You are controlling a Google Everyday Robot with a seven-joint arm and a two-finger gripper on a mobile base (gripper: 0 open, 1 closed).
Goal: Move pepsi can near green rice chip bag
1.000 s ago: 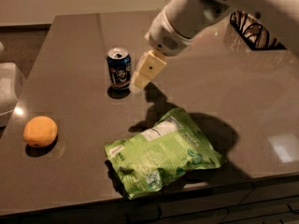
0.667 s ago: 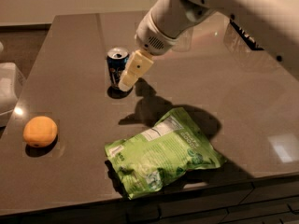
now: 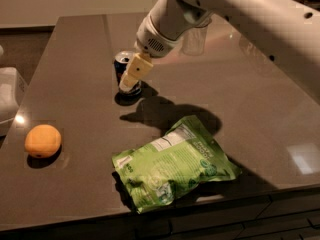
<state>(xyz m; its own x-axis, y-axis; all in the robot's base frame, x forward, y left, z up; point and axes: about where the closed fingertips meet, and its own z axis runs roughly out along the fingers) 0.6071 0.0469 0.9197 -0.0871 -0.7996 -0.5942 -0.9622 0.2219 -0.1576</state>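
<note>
Gripper [image 3: 130,80] is hanging right against the can [image 3: 121,63], which is standing on the table [image 3: 260,104] apart from the chip bag [image 3: 175,166]. Whether it is gripping, I cannot tell. Likely grasping now, with carrying beside the bag coming next.

1. The white arm [image 3: 260,19] enters from the upper right of the frame and slants down toward the upper centre.
2. Its thick, rounded wrist [image 3: 167,21] sits at upper centre, tilted down to the left.
3. The pale yellow gripper [image 3: 130,81] points down-left, just left of centre in the upper half.
</note>
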